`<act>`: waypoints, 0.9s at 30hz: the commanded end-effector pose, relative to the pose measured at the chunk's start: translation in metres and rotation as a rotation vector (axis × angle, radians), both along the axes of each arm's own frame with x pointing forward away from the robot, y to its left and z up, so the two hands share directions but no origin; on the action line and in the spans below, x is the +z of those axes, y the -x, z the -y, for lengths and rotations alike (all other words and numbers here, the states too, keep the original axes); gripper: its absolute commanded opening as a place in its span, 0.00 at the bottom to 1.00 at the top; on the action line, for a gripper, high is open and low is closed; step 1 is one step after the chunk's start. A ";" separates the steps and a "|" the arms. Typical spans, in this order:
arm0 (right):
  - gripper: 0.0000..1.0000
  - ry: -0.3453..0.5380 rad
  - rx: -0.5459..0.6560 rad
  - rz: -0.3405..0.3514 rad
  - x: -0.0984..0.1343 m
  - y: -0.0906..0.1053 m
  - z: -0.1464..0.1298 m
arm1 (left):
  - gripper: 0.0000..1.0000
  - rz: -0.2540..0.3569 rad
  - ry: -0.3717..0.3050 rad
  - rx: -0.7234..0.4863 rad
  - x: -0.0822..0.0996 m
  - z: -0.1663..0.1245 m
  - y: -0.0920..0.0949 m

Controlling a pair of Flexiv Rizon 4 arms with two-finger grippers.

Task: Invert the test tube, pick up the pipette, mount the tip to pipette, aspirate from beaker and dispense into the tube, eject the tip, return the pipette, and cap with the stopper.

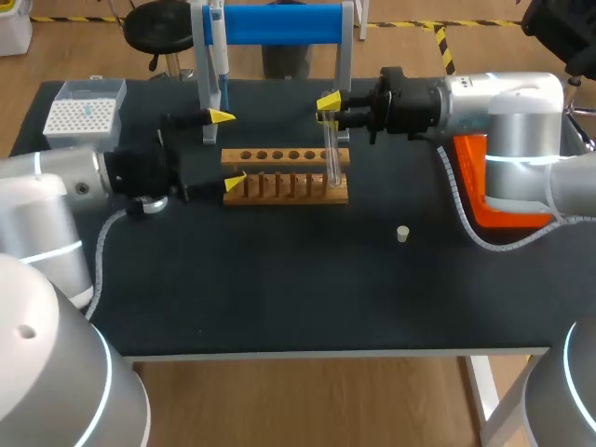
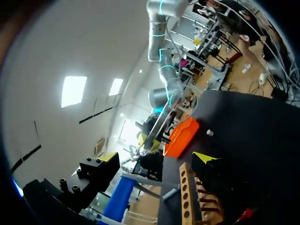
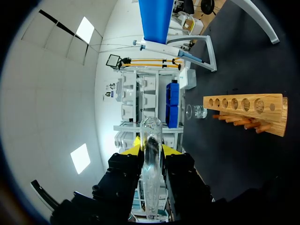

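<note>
Dark tabletop [image 1: 279, 279] carries the rack [image 1: 284, 186]. Your right hand [image 1: 328, 107] is clamped on the tube [image 1: 331, 154], upright at the rack's right end. It looks like glass, likely light, slick and brittle, so grip mid-length, gently. Your left hand [image 1: 226, 149] stands spread open beside the rack.

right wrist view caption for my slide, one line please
Right arm's jaws shut on the clear test tube, with the wooden rack lying ahead on the black table.
</note>
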State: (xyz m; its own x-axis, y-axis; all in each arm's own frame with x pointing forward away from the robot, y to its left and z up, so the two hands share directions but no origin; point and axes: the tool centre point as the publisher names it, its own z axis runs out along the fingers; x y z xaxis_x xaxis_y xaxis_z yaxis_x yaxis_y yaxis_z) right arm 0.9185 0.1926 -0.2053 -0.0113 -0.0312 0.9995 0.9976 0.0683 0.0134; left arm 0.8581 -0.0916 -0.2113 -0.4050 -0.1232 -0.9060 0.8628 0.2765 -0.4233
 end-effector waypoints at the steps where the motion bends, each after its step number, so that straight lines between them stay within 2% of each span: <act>1: 0.00 0.002 -0.001 0.001 0.001 0.000 0.000 | 1.00 0.427 -0.126 -0.005 -0.001 0.013 0.005; 6: 0.00 0.002 -0.001 0.001 0.001 0.000 0.000 | 1.00 0.504 -0.159 -0.037 0.000 0.027 0.009; 11: 0.00 0.002 -0.001 0.001 0.001 0.000 0.000 | 1.00 0.576 -0.142 -0.082 0.001 0.038 0.013; 13: 0.00 0.002 -0.001 0.001 0.001 0.000 0.000 | 1.00 0.589 -0.152 -0.092 0.001 0.042 0.013; 15: 0.00 0.002 -0.001 0.001 0.001 0.000 0.000 | 1.00 0.604 -0.134 -0.109 0.001 0.045 0.013; 23: 0.00 0.002 -0.001 0.001 0.001 0.000 0.000 | 1.00 0.610 -0.114 -0.159 0.004 0.061 0.014; 27: 0.00 0.002 -0.001 0.001 0.001 0.000 0.000 | 1.00 0.535 -0.118 -0.154 0.010 0.069 0.016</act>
State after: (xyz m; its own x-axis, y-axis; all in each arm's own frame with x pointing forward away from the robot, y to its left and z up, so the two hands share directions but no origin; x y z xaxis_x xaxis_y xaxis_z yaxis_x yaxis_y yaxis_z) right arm 0.9185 0.1925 -0.2053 -0.0113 -0.0311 0.9995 0.9976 0.0684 0.0134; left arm 0.8408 -0.1542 -0.2064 0.1343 -0.0055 -0.9909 0.9807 0.1444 0.1322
